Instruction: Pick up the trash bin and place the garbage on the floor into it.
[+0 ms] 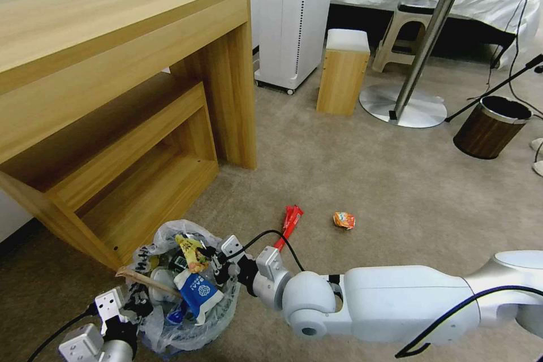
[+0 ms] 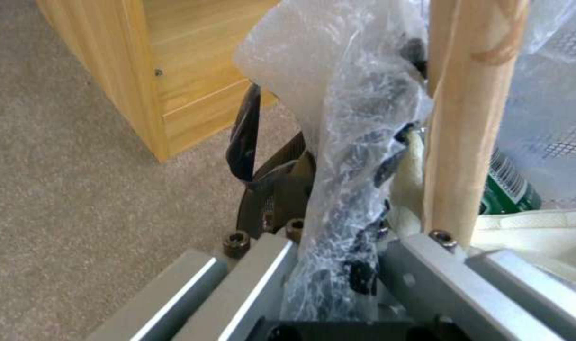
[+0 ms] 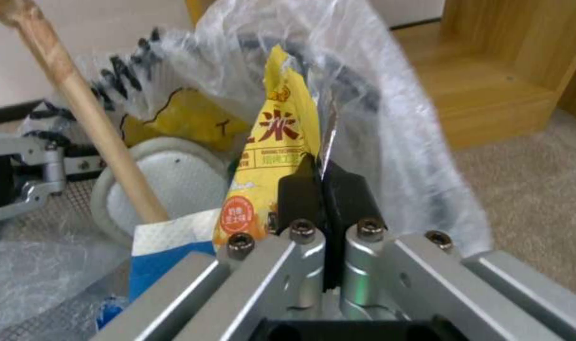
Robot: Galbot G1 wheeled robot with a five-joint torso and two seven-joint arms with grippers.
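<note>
Head view: I have the trash bin (image 1: 186, 294) just off the wooden desk's (image 1: 124, 96) foot, the left gripper (image 1: 133, 300) at its rim to steady it and the right gripper (image 1: 218, 263) over its mouth. A red wrapper (image 1: 291, 225) and an orange wrapper (image 1: 344, 219) lie on the carpet beyond the bin.

Left wrist view: my fingers clamp the bin's liner (image 2: 351, 156) beside the wooden stick (image 2: 471, 113); a green-labelled bottle (image 2: 506, 187) shows here.

Right wrist view: my fingers (image 3: 294, 189) pinch a yellow wrapper (image 3: 272, 156) edge above the bin, apparently for dropping in.
</note>
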